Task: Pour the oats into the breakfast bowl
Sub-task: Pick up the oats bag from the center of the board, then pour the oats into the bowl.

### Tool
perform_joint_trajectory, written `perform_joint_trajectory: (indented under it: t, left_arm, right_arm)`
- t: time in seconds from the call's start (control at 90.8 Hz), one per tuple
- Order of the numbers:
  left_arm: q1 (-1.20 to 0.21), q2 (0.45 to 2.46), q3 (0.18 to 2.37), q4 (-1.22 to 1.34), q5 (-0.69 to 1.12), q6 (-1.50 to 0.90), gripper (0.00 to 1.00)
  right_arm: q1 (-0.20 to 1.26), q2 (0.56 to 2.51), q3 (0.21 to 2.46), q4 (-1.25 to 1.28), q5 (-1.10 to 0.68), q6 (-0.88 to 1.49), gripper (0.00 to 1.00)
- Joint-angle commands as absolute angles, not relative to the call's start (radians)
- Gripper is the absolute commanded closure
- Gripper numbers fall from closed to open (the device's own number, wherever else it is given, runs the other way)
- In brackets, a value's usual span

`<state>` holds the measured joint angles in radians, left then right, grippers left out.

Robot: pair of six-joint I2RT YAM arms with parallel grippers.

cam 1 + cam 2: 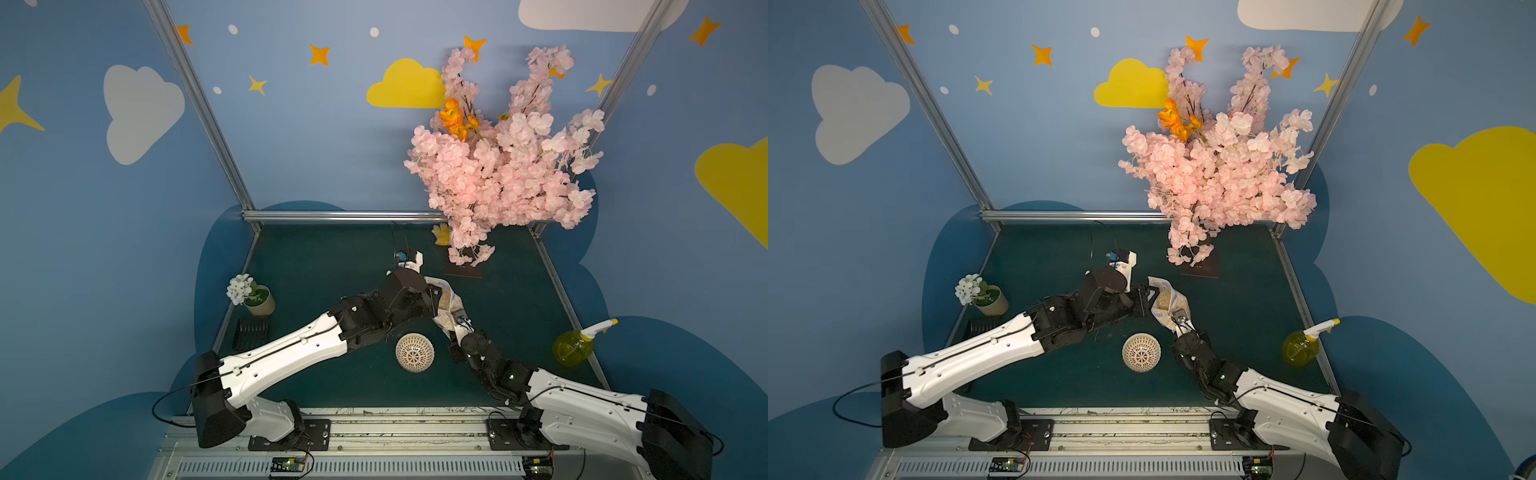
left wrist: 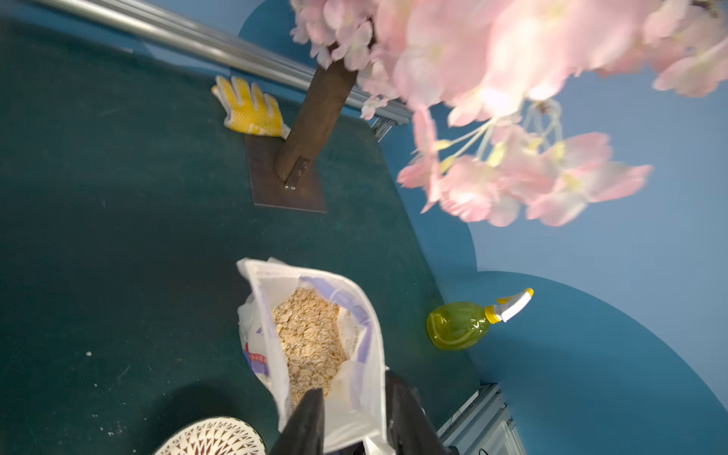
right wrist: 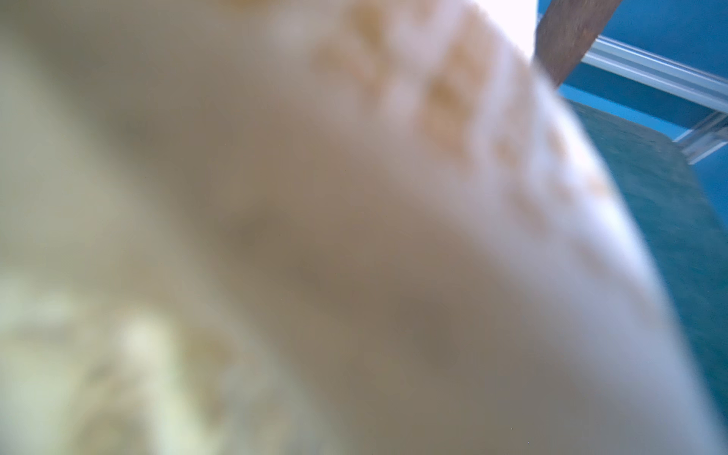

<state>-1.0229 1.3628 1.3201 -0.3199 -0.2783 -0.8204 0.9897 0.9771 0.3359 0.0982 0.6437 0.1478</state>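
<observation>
Limp, crinkly bag [image 2: 364, 388] of loose oats [image 2: 309, 335] held just beyond the bowl [image 1: 414, 352]: left jaws parted astride one edge, right jaws apparently clamped on its oat-packed near end, judged the firmer hold.

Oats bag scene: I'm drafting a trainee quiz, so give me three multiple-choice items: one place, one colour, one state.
1. The breakfast bowl sits: A between the left arm and right arm; B beside the flower pot; C under the blossom tree.
2. The spray bottle is: A red; B yellow-green; C black.
3. The oats bag is: A sealed; B open; C knotted.
Key: 1A, both top views show it between them; 2B, its body is yellow-green; 3B, oats show through its mouth in the left wrist view.
</observation>
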Motion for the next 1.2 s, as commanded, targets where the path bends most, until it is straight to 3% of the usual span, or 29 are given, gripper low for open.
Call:
perform_joint_trajectory:
  t: [0.0, 0.716, 0.98, 1.189]
  left_arm:
    - [-1.019, 1.289, 1.293, -0.271, -0.266, -0.762, 0.62]
    - [-1.003, 0.947, 1.051, -0.26, -0.326, -0.797, 0.58]
    - [-1.003, 0.989, 0.957, -0.206, -0.243, -0.889, 0.44]
    - [-1.003, 1.024, 0.925, -0.16, -0.213, -0.931, 0.39]
  right_arm:
    - [1.017, 0.899, 0.441, 0.046, 0.762, 0.105, 1.0]
    - [1.161, 0.763, 0.714, -0.369, 0.955, -0.281, 1.0]
    - [1.168, 0.702, 0.702, -0.439, 1.011, -0.325, 1.0]
    - [1.169, 0.751, 0.687, -0.474, 1.067, -0.321, 1.0]
